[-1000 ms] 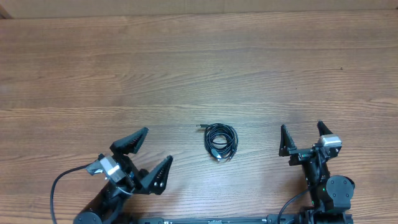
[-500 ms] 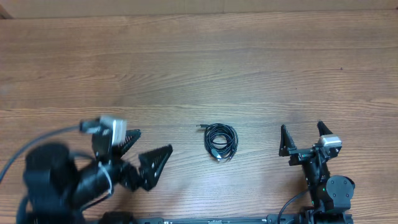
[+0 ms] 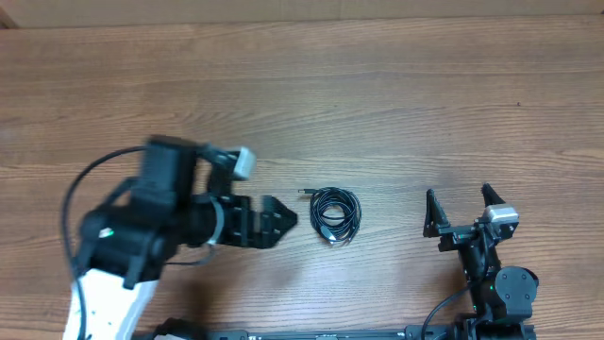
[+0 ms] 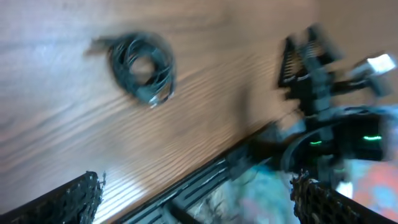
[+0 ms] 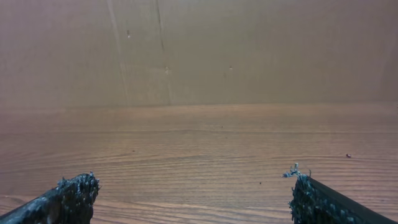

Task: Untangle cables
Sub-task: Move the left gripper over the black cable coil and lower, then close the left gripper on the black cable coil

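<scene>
Cables: are lying wound into one small coil on the table, just ahead of the left gripper's fingertips and off to the left of the right gripper, so between the two.
Plug end: is sticking out of the coil on the side nearest the left gripper, toward the far edge of the table; other ends seem to be tucked into the loops, too small to sort out.
Left gripper: is being held spread wide with nothing between the fingers, pointing at the coil, near it but apart from it. Its wrist view is blurred, yet the coil is showing ahead and to the upper left of the fingers.
Right gripper: is being held spread wide and empty, pointing toward the far side of the table. The coil is lying outside its wrist view, where only bare table and a plain upright panel behind it are being shown.
Step in hand, as judged: the coil is being approached for a first grasp; nothing is yet being unwound.
Doing it well: the fingers are best lowered over one outer loop or the free plug end, not over the whole bundle, so that a single strand is being drawn out.
Second arm: the coil is probably best pinned or held from the opposite side while the strand is being pulled away.
Risk: if the whole coil is being gripped at once, it is likely to be dragged along as one knot.
</scene>
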